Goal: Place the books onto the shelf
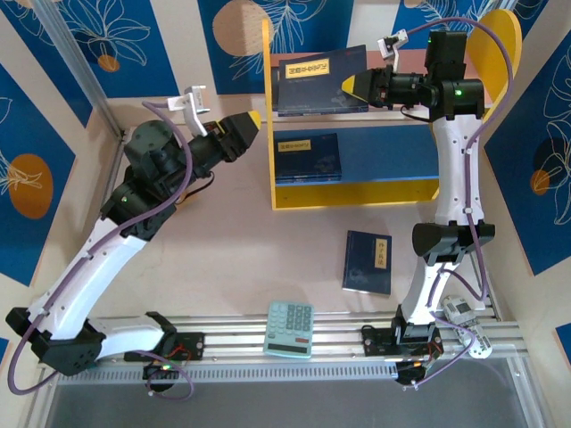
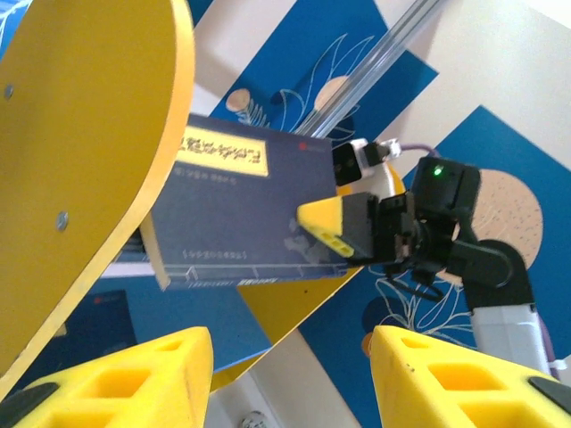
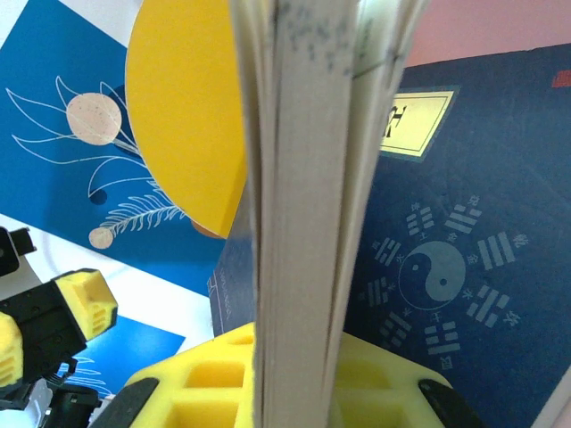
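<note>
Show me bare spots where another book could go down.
Free: the lower board right of the lower book, up to the right panel; the table between shelf front, calculator and loose book. Crowded: the top board, where the right gripper grips the top book, and the shelf's left side, by the open left gripper.

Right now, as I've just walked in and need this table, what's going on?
The right gripper is shut on a navy book, holding it at the pink top board of the shelf. A second book lies on the blue lower board, and a third book is on the table, not yet shelved. The left gripper hovers open and empty beside the shelf.
</note>
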